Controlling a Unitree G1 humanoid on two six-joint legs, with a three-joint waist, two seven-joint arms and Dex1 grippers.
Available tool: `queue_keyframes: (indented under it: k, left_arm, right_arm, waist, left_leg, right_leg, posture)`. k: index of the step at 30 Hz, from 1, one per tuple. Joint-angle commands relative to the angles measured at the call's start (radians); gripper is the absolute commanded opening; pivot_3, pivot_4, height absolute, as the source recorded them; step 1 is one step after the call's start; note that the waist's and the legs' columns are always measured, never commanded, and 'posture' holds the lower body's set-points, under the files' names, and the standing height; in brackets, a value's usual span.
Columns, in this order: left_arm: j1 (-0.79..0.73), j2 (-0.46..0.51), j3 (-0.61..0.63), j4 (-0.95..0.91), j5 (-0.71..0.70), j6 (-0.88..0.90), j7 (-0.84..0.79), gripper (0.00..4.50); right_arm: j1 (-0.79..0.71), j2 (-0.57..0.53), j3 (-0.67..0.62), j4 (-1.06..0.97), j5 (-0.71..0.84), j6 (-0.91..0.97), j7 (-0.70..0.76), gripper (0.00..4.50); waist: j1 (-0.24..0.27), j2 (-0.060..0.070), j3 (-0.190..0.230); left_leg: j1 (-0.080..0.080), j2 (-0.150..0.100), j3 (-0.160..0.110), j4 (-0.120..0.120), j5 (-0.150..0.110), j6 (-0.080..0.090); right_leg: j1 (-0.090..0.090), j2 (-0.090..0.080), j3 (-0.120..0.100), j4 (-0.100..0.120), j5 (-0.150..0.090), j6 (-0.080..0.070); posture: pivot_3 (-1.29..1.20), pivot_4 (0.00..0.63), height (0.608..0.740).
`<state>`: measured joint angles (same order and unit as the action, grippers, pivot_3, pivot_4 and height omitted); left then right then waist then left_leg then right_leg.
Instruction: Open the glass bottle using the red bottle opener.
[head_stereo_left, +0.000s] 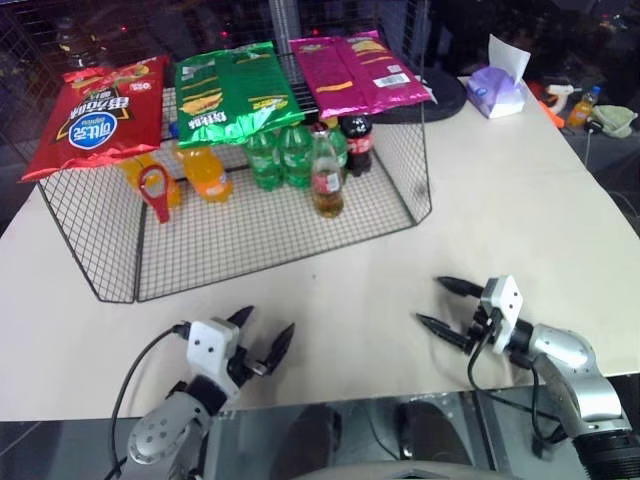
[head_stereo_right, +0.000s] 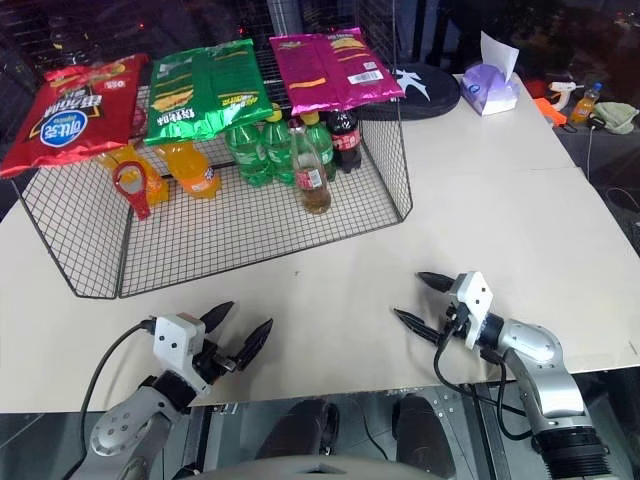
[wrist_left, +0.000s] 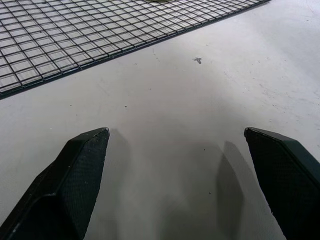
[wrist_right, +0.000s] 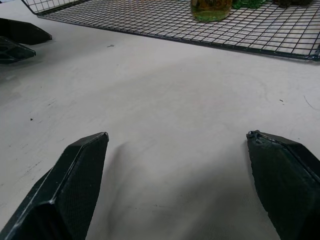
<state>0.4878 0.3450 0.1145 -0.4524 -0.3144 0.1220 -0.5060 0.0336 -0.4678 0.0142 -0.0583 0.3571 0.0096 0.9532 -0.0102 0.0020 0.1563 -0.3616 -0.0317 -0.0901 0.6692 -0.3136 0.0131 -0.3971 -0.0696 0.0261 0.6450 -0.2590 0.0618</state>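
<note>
Left end effector (wrist_left: 175, 150) over the pale surface (wrist_left: 210, 100), its two black fingers (wrist_left: 75, 175) spread wide apart with nothing between them. Each finger throws a soft shadow on the surface just beside it. Beyond the fingertips lies bare surface with a few small dark specks, one larger mark (wrist_left: 198, 60) among them. Farther off, a black wire grid (wrist_left: 90, 35) lies flat, its edge running diagonally.
</note>
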Motion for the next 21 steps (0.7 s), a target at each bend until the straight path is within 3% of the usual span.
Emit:
queue_keyframes:
  k: [1, 21]
  left_arm:
    - [-0.008, 0.001, -0.002, -0.013, 0.004, -0.019, -0.003, 4.5]
    - [-0.086, -0.012, 0.017, 0.068, -0.023, -0.063, -0.023, 4.5]
  right_arm:
    - [-0.007, -0.011, -0.006, 0.006, -0.001, -0.03, 0.015, 4.46]
    - [-0.033, -0.01, -0.009, 0.034, 0.014, -0.069, 0.031, 4.46]
  waist:
    - [0.0, 0.0, 0.0]
    - [-0.001, -0.001, 0.0]
  left_leg:
    - [0.0, 0.0, 0.0, 0.0, 0.0, 0.0]
    - [0.0, 0.0, 0.0, 0.0, 0.0, 0.0]
  right_leg:
    - [0.0, 0.0, 0.0, 0.0, 0.0, 0.0]
    - [0.0, 0.0, 0.0, 0.0, 0.0, 0.0]
  posture:
    - [0.0, 0.15, 0.74]
    - [0.0, 0.15, 0.74]
